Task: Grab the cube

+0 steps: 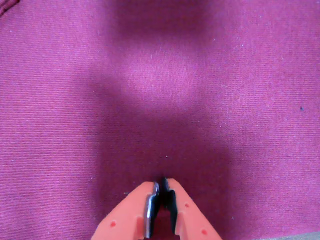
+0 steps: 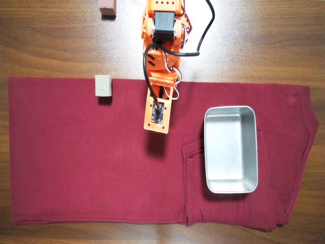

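The cube is a small pale beige-grey block on the top edge of the dark red cloth, left of the arm in the overhead view. It does not show in the wrist view. My orange gripper enters the wrist view from the bottom. Its jaws are together with nothing between them, above bare cloth. In the overhead view the arm reaches down from the top centre, and its wrist hangs over the cloth, to the right of the cube and a little below it.
A metal tray sits empty on the cloth at the right. A reddish-brown block lies on the wooden table at the top edge, above the cube. The cloth has folds near the tray.
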